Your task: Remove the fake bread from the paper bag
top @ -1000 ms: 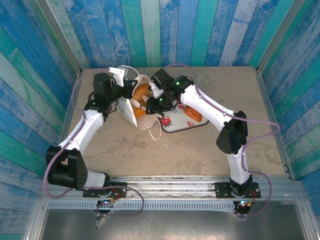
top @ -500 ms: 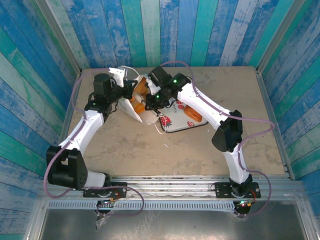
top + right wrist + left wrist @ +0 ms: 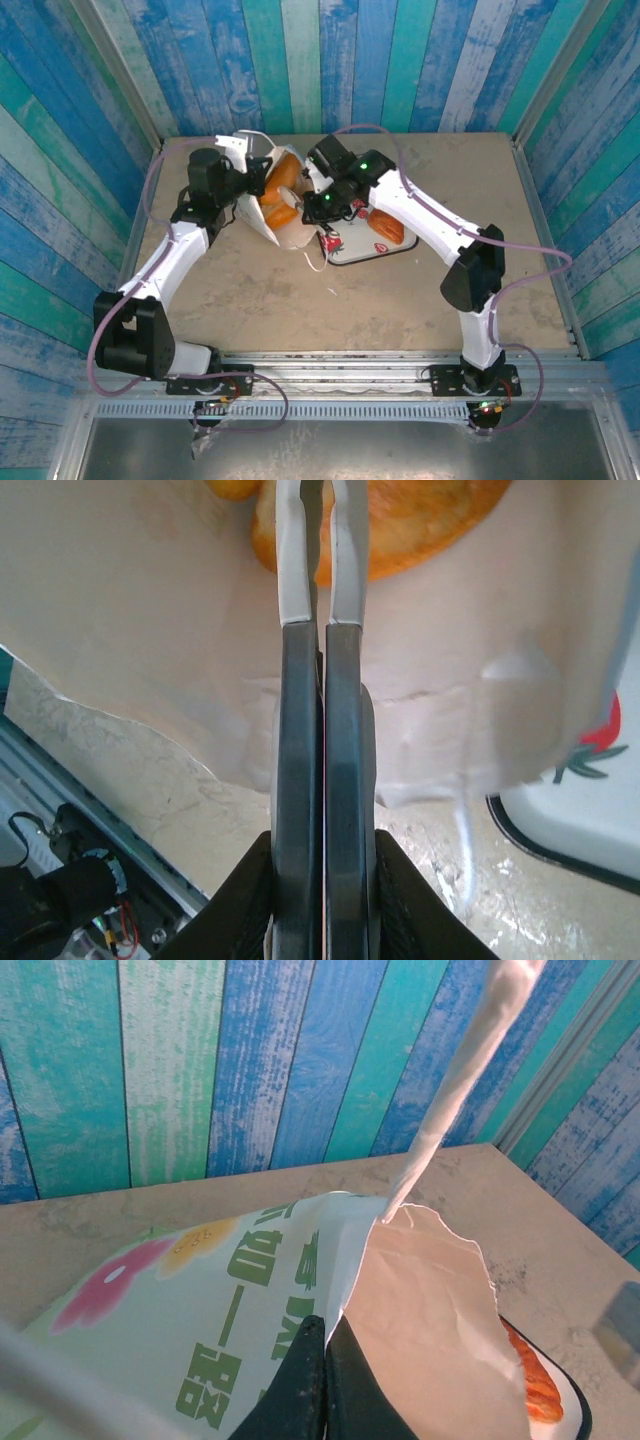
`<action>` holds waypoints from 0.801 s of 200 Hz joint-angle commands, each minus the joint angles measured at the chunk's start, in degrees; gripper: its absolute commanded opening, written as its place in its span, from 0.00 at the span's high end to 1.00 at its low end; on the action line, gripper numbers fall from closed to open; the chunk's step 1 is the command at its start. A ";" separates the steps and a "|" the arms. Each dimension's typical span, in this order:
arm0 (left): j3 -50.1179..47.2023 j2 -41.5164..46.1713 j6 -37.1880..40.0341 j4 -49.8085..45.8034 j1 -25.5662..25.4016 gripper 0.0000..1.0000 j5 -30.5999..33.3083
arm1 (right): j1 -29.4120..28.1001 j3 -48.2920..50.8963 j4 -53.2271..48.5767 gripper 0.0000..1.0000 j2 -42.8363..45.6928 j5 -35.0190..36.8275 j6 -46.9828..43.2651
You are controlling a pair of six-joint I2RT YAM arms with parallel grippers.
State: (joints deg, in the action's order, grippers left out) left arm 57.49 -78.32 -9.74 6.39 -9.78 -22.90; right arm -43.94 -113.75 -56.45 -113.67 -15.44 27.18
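Right gripper: jaws closed around metal tongs. The tongs' tips are inside the mouth of the bag, laid over an orange piece of bread. They are cut off by the frame edge, so whether they nip anything cannot be told
Left gripper: clamped on the bag's upper rim, which is lifted off the worktop
Bag: on its side near the worktop's far edge, left of centre, mouth facing right. Green lettering and a pink flower show on the side by the left wrist. Two orange pieces of bread lie in the mouth; anything deeper is hidden by paper
Handle: white strip rising out of frame
Tray: white, dark-rimmed, strawberry print, just right of the bag. Its left end is partly covered by the bag's lip, and one more piece of bread lies on it
Worktop: pale, mottled, stone-look
Walls: blue and teal planks
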 commanded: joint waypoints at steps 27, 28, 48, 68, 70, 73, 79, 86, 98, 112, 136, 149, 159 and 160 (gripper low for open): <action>-1.95 1.26 -3.15 3.69 -0.05 1.00 2.76 | 1.83 5.01 5.93 0.84 3.46 -1.20 3.45; -1.99 1.21 -3.16 3.70 -0.01 1.00 2.72 | 1.79 5.02 6.01 0.84 3.50 -1.27 3.47; -2.56 0.28 -3.95 4.13 -0.06 1.00 2.92 | 1.86 5.20 6.47 0.87 3.28 -2.54 3.18; -2.41 -0.58 -4.06 3.89 -0.06 1.00 4.07 | 1.76 4.31 6.15 0.89 3.12 -3.04 2.05; -2.35 -0.68 -4.08 3.82 -0.02 1.00 4.13 | 1.76 4.15 6.01 0.89 3.11 -3.04 1.81; -2.31 -0.89 -4.13 3.78 -0.06 1.00 4.17 | 1.76 3.86 5.78 0.89 3.17 -3.17 1.64; -2.14 -1.16 -4.02 3.58 -0.06 1.00 4.15 | 1.78 3.08 5.05 0.89 3.08 -3.18 1.02; -1.92 -1.38 -3.89 3.30 -0.08 1.00 4.04 | 1.78 2.13 3.98 0.88 2.91 -3.18 0.25; -1.47 -1.76 -3.63 2.79 -0.06 1.00 3.59 | 1.66 -0.15 1.31 0.88 2.26 -2.93 -1.25; -1.04 -1.98 -3.32 2.39 -0.07 1.00 3.09 | 0.98 -3.90 -2.79 0.89 0.73 -1.49 -3.37; -0.24 -2.26 -3.09 1.61 -0.06 1.00 2.82 | -0.29 -9.40 -9.47 0.89 -1.06 2.76 -5.69; -0.04 -2.25 -3.21 1.68 -0.06 1.00 2.45 | -0.45 -10.64 -10.97 0.87 -1.38 3.39 -6.33; -0.01 -2.27 -3.48 1.91 -0.07 1.00 2.21 | -0.50 -10.49 -11.14 0.85 -1.55 3.36 -6.44; -0.01 -2.23 -3.51 1.93 -0.07 1.00 2.18 | -0.51 -10.46 -11.14 0.85 -1.55 3.33 -6.44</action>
State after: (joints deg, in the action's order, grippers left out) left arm 55.88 -78.67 -12.91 8.49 -9.87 -20.49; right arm -43.81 -122.30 -62.63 -113.95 -14.35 23.40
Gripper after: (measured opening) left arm 0.045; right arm 0.235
